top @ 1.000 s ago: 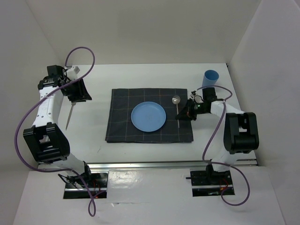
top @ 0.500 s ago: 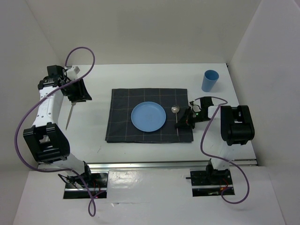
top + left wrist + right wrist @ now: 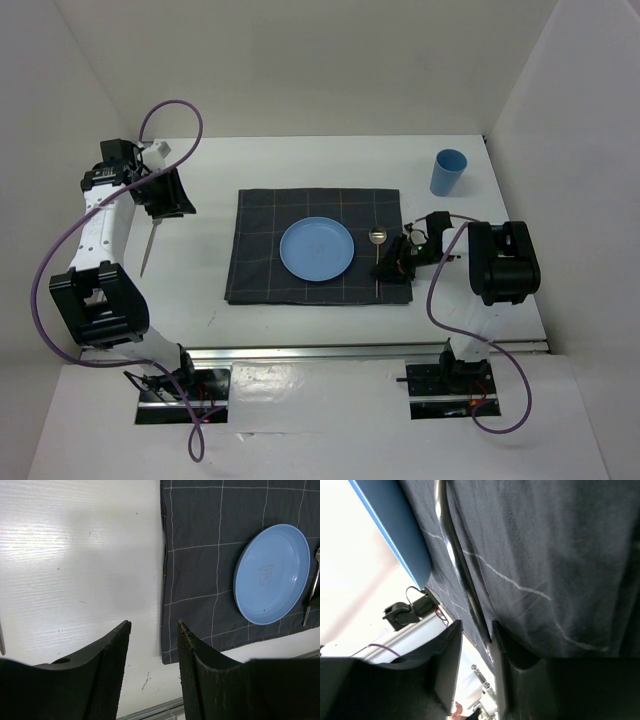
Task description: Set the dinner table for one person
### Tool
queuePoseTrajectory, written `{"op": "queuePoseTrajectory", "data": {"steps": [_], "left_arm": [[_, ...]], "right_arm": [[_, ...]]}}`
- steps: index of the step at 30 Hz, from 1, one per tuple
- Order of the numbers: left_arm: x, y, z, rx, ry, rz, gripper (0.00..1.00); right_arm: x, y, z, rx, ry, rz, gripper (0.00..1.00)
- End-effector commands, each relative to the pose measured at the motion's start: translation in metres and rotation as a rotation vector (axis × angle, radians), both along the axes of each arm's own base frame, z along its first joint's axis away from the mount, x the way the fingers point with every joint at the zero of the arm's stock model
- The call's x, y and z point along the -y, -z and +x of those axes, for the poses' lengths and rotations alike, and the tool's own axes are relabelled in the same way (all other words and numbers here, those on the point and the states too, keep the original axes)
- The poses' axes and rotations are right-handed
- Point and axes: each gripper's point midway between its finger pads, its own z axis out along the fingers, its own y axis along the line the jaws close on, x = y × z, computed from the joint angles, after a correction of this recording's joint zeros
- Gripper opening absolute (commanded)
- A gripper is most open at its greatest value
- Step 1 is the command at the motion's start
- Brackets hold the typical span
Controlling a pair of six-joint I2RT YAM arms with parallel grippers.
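Note:
The dinner table (image 3: 210, 265) carries a dark checked mat (image 3: 262, 250) with a blue plate (image 3: 316, 249) in its middle. A metal spoon (image 3: 377, 238) lies flat on the mat just right of the plate, bowl toward the far side. My right gripper (image 3: 391, 264) sits low over the spoon's handle (image 3: 451, 545). Its jaws (image 3: 476, 625) stand apart around the handle, with a gap on one side. My left gripper (image 3: 165, 203) hovers over the table's far left, open (image 3: 154, 625) and empty. It looks down on the mat (image 3: 200, 540) and the plate (image 3: 272, 572).
A thin metal utensil (image 3: 148, 250) lies on the bare table left of the mat, below the left gripper. A blue cup (image 3: 448, 172) stands upright at the far right. A metal rail (image 3: 330, 351) runs along the near edge.
The right gripper carried the spoon toward the near side and down onto the mat beside the plate, then its jaws parted. The left arm has not moved.

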Motion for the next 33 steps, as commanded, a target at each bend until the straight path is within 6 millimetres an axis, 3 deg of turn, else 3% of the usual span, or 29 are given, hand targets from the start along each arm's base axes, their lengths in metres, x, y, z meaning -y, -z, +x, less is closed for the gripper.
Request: {"op": "queuePoseTrajectory", "data": {"steps": [1,6,8,14,17,21,22,23,26,33], "left_arm": [[0.000,-0.007,0.003,0.030,0.031,-0.001,0.50],[0.000,-0.007,0.003,0.033,0.038,0.005,0.50],[-0.003,-0.007,0.003,0.033,0.029,0.005,0.50],[-0.002,-0.007,0.004,0.027,0.035,-0.007,0.50],[-0.002,-0.009,0.006,0.027,0.035,-0.007,0.50],[-0.001,-0.007,0.007,0.020,0.039,-0.017,0.50],[-0.001,-0.007,0.007,0.020,0.039,-0.017,0.50],[-0.001,-0.007,0.007,0.020,0.039,-0.017,0.50],[-0.002,-0.007,0.007,0.023,0.046,-0.012,0.50],[-0.001,-0.007,0.004,0.023,0.046,-0.012,0.50]], "right_arm": [[0.013,0.008,0.005,0.018,0.017,-0.112,0.43],[0.030,0.000,0.013,0.018,0.051,-0.245,0.48],[0.028,-0.010,0.016,0.048,0.048,-0.254,0.49],[0.036,-0.015,0.015,0.039,0.057,-0.438,0.51],[0.034,-0.020,0.024,0.089,0.044,-0.581,0.51],[0.015,-0.020,0.037,0.185,-0.026,-0.749,0.51],[0.017,-0.022,0.049,0.217,-0.012,-0.802,0.51],[0.019,-0.015,0.046,0.192,-0.030,-0.844,0.51],[0.029,-0.009,0.055,0.169,-0.003,-0.936,0.48],[0.025,-0.010,0.063,0.190,-0.005,-0.962,0.38]]}}
